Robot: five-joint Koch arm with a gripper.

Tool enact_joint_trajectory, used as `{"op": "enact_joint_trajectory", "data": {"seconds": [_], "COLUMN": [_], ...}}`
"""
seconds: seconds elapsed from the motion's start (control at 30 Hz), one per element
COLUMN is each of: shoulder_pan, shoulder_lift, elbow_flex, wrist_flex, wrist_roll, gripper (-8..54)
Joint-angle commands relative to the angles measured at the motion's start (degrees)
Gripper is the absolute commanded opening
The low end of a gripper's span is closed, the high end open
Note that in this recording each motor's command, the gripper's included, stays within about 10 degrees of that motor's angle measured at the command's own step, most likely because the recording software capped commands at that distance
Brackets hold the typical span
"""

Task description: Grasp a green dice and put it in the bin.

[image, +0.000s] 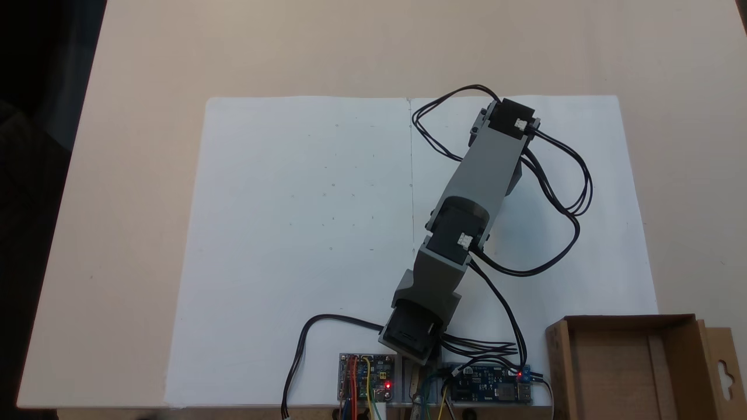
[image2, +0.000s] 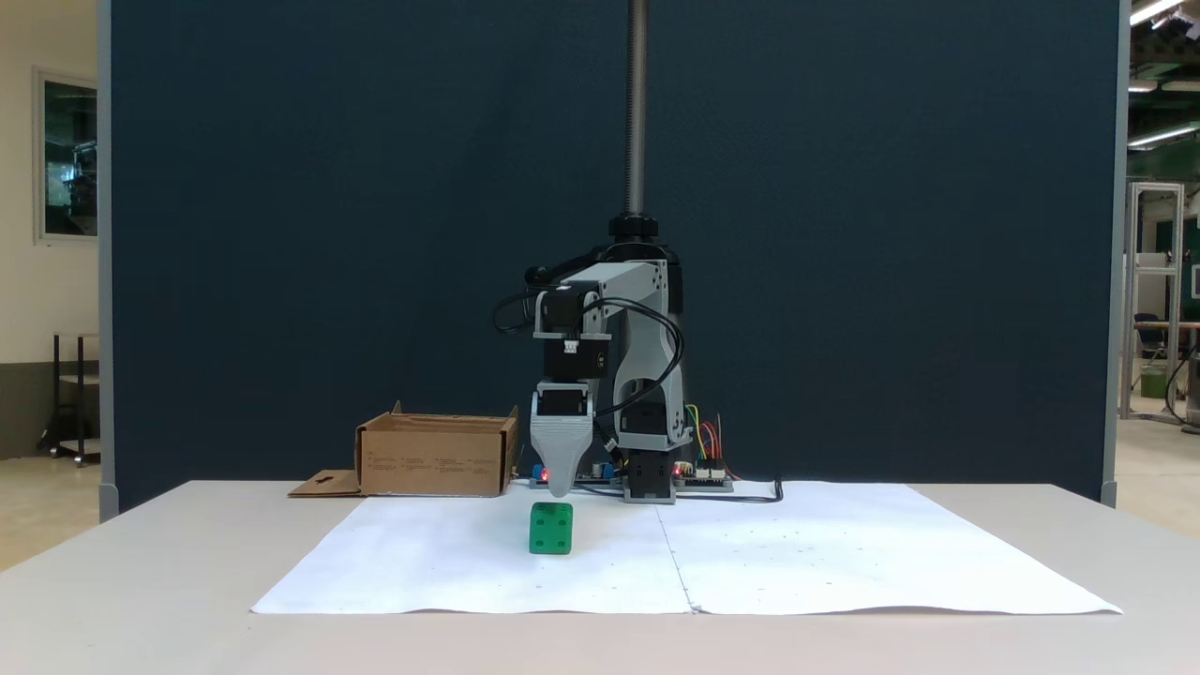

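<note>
The green dice (image2: 550,528) rests on the white paper (image2: 450,562), its front face showing several pips. My gripper (image2: 561,489) hangs straight down just behind and above the dice, tip close to its top. Only one grey wedge-shaped jaw shows, so whether it is open or shut cannot be told. In a fixed view from above, the arm (image: 478,175) reaches out over the right sheet and covers both dice and gripper. The bin, a brown cardboard box (image: 630,367) with a hang-hole flap, sits beside the arm's base and appears again in a fixed view (image2: 436,455), left of the arm.
Two circuit boards (image: 366,376) (image: 493,385) with red lights lie at the arm's base. Black cables (image: 560,192) loop out beside the arm. White paper (image: 303,233) covers the middle of the tan table. A metal pole (image2: 637,103) rises behind the arm.
</note>
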Motion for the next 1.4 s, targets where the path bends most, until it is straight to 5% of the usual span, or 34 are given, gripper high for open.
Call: {"op": "enact_joint_trajectory", "data": {"seconds": [0.0,1.37], "shoulder_pan": [1.1,2.5], "shoulder_lift": [0.4,-8.3], "elbow_flex": [-3.1,-3.1], "wrist_flex": [-1.9,-5.9], "wrist_roll": [-3.3,-3.2], "gripper": [43.9,43.0]}}
